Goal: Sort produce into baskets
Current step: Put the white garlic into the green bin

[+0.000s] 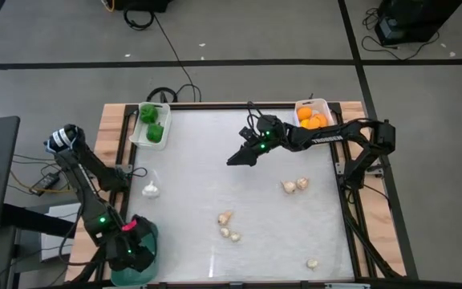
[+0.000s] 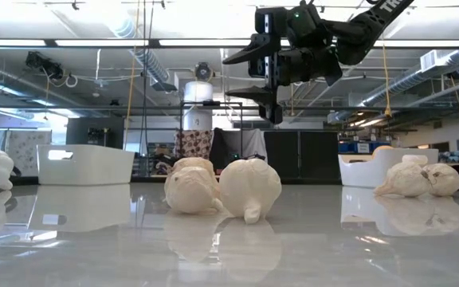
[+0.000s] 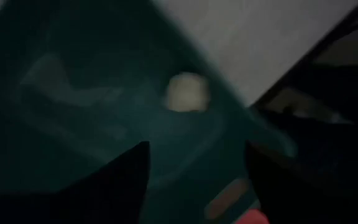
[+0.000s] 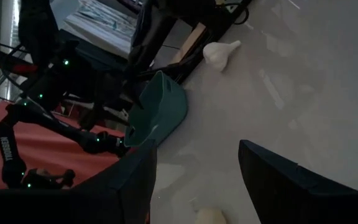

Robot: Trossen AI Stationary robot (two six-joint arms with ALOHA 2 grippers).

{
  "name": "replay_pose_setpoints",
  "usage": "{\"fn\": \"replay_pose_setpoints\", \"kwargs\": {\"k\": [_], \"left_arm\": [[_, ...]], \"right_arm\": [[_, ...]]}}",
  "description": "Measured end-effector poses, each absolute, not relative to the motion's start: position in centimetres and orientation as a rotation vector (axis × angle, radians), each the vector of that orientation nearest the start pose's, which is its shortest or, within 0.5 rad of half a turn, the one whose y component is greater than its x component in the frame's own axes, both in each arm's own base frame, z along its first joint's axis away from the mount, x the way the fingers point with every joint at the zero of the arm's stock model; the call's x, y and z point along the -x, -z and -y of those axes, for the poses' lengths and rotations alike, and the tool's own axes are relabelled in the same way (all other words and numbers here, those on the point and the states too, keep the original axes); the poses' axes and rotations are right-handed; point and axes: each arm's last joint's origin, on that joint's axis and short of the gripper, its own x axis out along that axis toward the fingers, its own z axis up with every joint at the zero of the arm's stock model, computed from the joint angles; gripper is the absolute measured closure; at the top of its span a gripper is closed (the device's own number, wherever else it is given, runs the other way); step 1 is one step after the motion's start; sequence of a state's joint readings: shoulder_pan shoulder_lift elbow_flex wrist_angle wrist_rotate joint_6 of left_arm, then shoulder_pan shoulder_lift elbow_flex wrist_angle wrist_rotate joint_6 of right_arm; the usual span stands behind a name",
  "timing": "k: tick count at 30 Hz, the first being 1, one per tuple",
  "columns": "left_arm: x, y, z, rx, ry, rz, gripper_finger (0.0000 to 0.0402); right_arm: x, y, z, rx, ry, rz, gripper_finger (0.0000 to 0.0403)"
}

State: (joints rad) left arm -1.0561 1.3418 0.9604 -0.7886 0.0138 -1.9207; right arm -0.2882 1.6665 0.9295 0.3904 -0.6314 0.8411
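Note:
My left gripper (image 3: 197,180) hangs open over the teal-green basket (image 1: 149,239) at the table's near left corner. A whitish garlic-like piece (image 3: 188,92) shows inside that basket, below the fingers and apart from them. My right gripper (image 1: 237,159) hovers open high over the middle of the table, nothing between its fingers (image 4: 194,180). Green peppers (image 1: 152,122) sit in the far left white basket (image 1: 139,136). Orange fruits (image 1: 311,119) fill the far right white basket (image 1: 324,103). Several garlic-like pieces lie loose on the table, one (image 1: 151,190) near the left arm.
Loose pieces lie as a pair near the right edge (image 1: 295,186), three near the middle front (image 1: 228,226) and one at the near right corner (image 1: 313,262). The wooden table frame (image 1: 115,128) runs along the left side. Bare white tabletop lies between the arms.

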Motion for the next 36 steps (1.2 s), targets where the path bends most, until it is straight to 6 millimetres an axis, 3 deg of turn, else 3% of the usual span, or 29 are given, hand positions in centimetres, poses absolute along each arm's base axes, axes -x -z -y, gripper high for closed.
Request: {"fn": "replay_pose_setpoints", "kwargs": {"k": [6,10,15,21,24,30,36], "left_arm": [[-11.4,-23.5,20.4,0.939,-0.457,-1.586,0.0081],[-11.9,-25.2,18.8,0.964,-0.516,-1.359,0.0089],[-11.2,-27.3,15.1,0.985,-0.687,-1.126,0.0108],[-11.0,-27.8,11.1,0.958,-0.970,-1.109,0.0107],[-11.3,-27.9,9.9,0.910,-1.021,-1.115,0.0091],[-12.8,-26.9,9.1,0.897,-0.928,-1.132,0.0056],[-14.2,-25.1,8.2,0.878,-0.855,-1.141,0.0054]], "right_arm": [[-34.3,-21.5,8.5,-0.974,-0.181,-0.436,0.0166],[-34.3,-21.5,8.5,-0.958,-0.186,-0.434,0.0166],[-34.2,-21.5,8.6,-0.960,-0.212,-0.442,0.0166],[-34.0,-21.5,9.4,-0.968,-0.192,-0.432,0.0166],[-33.9,-21.5,9.7,-0.969,-0.183,-0.427,0.0166],[-33.8,-21.6,10.3,-0.967,-0.167,-0.413,0.0166],[-33.6,-21.7,11.0,-0.965,-0.176,-0.393,0.0166]]}}
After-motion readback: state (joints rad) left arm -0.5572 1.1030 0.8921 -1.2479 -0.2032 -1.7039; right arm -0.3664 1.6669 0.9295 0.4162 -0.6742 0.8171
